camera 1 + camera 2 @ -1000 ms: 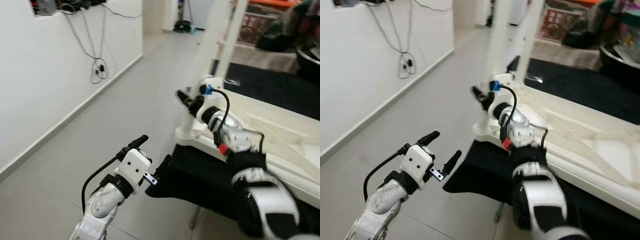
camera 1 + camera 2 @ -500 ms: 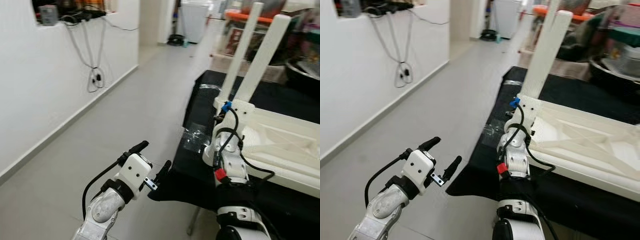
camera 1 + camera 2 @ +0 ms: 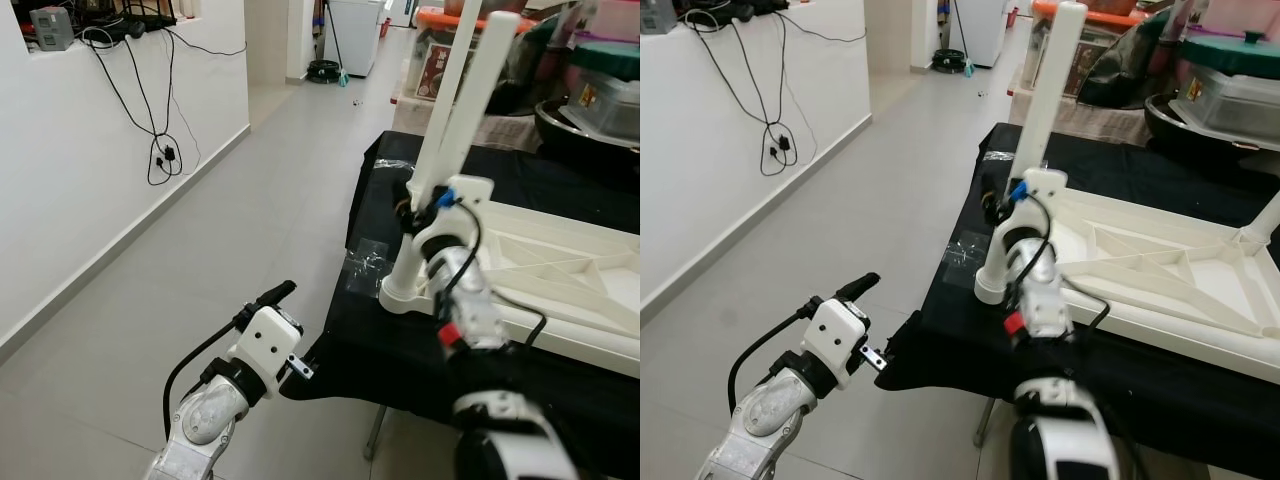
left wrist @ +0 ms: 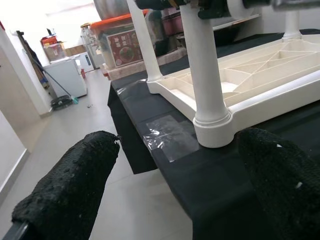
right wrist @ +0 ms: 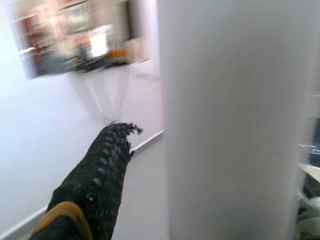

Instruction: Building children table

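A white children's table (image 3: 1160, 325) lies upside down on a black cloth (image 3: 1120, 380). Its near corner leg (image 3: 470, 90) stands upright in its socket. My right gripper (image 3: 408, 205) is around this leg low down, open. In the right wrist view the leg (image 5: 230, 120) is very close, with one black finger (image 5: 95, 180) beside it and the other hidden. My left gripper (image 3: 890, 303) hovers open and empty above the floor, just off the cloth's near corner. Its fingers (image 4: 75, 185) frame the leg's base (image 4: 212, 130).
A clear plastic bag (image 3: 368, 265) lies on the cloth by the leg's base. More table legs (image 4: 142, 40) stand upright further back. To the left are grey floor tiles (image 3: 200, 260) and a white wall with hanging cables (image 3: 160, 150). Storage boxes (image 3: 1230, 90) stand behind.
The whole picture has shifted, so the camera has moved. My right gripper stays around the corner leg. The left gripper stays open in about the same place.
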Available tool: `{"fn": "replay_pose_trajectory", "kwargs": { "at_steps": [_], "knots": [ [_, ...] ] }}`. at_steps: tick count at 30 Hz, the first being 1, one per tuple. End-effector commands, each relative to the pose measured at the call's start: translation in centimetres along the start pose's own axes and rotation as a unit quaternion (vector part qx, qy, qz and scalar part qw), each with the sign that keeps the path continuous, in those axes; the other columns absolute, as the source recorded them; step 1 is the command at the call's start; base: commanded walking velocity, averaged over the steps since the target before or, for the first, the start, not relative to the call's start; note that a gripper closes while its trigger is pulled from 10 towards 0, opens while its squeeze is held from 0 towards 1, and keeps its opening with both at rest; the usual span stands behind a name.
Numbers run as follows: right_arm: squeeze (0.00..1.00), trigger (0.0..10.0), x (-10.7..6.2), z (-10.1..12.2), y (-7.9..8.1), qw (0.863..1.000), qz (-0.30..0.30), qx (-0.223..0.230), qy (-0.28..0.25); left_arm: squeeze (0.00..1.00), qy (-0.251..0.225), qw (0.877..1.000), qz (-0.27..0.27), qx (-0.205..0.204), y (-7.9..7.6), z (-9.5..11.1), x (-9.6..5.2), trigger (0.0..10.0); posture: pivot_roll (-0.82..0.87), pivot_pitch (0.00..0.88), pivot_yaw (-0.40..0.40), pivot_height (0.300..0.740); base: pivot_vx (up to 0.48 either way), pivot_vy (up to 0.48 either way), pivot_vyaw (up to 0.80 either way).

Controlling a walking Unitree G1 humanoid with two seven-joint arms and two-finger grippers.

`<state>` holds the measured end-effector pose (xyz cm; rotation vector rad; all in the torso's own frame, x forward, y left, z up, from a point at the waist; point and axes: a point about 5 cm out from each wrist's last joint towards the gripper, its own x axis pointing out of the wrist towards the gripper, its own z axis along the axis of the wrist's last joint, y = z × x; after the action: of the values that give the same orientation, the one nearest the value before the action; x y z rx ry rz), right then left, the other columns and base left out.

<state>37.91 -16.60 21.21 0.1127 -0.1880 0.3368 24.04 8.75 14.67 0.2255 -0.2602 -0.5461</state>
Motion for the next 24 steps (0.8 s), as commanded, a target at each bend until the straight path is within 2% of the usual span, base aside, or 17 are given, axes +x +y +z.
{"fn": "replay_pose_trajectory", "kwargs": {
  "at_steps": [1,3,4,6,9,11,12,13,14,15,16,18,20,21,22,23,24],
  "knots": [
    [0.00,10.0,-0.2,-1.5,1.4,0.994,0.100,0.023,0.048,0.00,-0.001,1.000,-0.006,-0.007,-0.5,-0.2,0.0,10.0,0.10,0.000,-0.095,0.740,0.000,0.000,0.00],
    [0.00,10.0,-1.1,-2.3,2.2,0.977,0.197,0.026,0.081,0.00,0.000,1.000,-0.009,-0.009,-0.8,-0.2,0.0,10.0,0.10,0.000,-0.096,0.740,0.000,0.000,0.00],
    [0.00,10.0,-1.9,-2.8,2.9,0.958,0.263,0.026,0.108,0.00,-0.001,1.000,-0.011,-0.010,-0.9,-0.2,0.0,10.0,0.10,0.000,-0.096,0.740,0.000,0.000,0.00],
    [0.00,10.0,-1.9,-2.8,2.9,0.958,0.263,0.026,0.108,0.00,-0.001,1.000,-0.011,-0.010,-0.9,-0.2,0.0,10.0,0.10,0.000,-0.096,0.740,0.000,0.000,0.00],
    [0.00,10.0,-3.2,-3.8,4.7,0.912,0.380,0.031,0.150,0.00,-0.002,1.000,-0.009,-0.009,-1.0,-0.2,0.1,10.0,0.10,0.000,-0.101,0.740,0.000,0.000,0.00],
    [0.00,10.0,-3.2,-4.0,5.2,0.906,0.394,0.032,0.150,0.00,-0.003,1.000,-0.008,-0.008,-0.9,-0.2,0.2,10.0,0.10,0.000,-0.102,0.740,0.000,0.000,0.00],
    [0.00,0.0,-2.4,-4.2,5.6,0.919,0.366,0.025,0.144,0.00,-0.004,1.000,-0.007,-0.008,-0.9,-0.1,0.3,10.0,0.10,0.000,-0.104,0.740,0.000,0.000,0.00],
    [0.00,0.0,-2.4,-4.2,5.6,0.919,0.366,0.025,0.144,0.00,-0.004,1.000,-0.007,-0.008,-0.9,-0.1,0.3,10.0,0.10,0.000,-0.104,0.740,0.000,0.000,0.00],
    [0.00,0.0,-1.5,-4.3,5.7,0.934,0.331,0.008,0.134,0.00,-0.004,1.000,-0.006,-0.008,-0.8,-0.1,0.4,10.0,0.11,0.000,-0.106,0.740,0.000,0.000,0.00],
    [0.00,0.0,-1.5,-4.3,5.7,0.934,0.331,0.008,0.134,0.00,-0.004,1.000,-0.006,-0.008,-0.8,-0.1,0.4,10.0,0.11,0.000,-0.106,0.740,0.000,0.000,0.00],
    [0.00,0.0,-0.5,-4.4,5.2,0.956,0.265,0.000,0.128,0.00,-0.005,1.000,-0.005,-0.007,-0.7,-0.1,0.4,10.0,0.11,0.000,-0.106,0.740,0.000,0.000,0.00],
    [0.00,0.0,0.4,-4.6,4.0,0.976,0.175,-0.014,0.131,0.00,-0.005,1.000,-0.004,-0.005,-0.7,-0.1,0.4,10.0,0.11,0.000,-0.107,0.740,0.000,0.000,0.00],
    [0.00,0.0,0.5,-4.6,3.5,0.980,0.142,-0.022,0.135,0.00,-0.005,1.000,-0.004,-0.005,-0.6,-0.1,0.4,10.0,0.11,0.000,-0.107,0.740,0.000,0.000,0.00],
    [0.00,0.0,0.5,-4.4,1.6,0.990,0.021,-0.025,0.138,0.00,-0.004,1.000,-0.002,-0.004,-0.5,-0.1,0.4,10.0,0.11,0.000,-0.110,0.740,0.000,0.000,0.00],
    [0.00,0.0,0.5,-4.4,1.6,0.990,0.021,-0.025,0.138,0.00,-0.004,1.000,-0.002,-0.004,-0.5,-0.1,0.4,10.0,0.11,0.000,-0.110,0.740,0.000,0.000,0.00],
    [0.00,0.0,-0.2,-4.0,-0.7,0.983,-0.136,-0.013,0.126,0.00,-0.004,1.000,0.000,-0.004,-0.3,-0.1,0.3,10.0,0.10,0.000,-0.105,0.740,0.000,0.000,0.00],
    [0.00,0.0,-0.9,-3.9,-1.6,0.972,-0.201,-0.003,0.122,0.00,-0.004,1.000,0.000,-0.003,-0.3,-0.1,0.3,10.0,0.10,0.000,-0.106,0.740,0.000,0.000,0.00]
  ]
}}
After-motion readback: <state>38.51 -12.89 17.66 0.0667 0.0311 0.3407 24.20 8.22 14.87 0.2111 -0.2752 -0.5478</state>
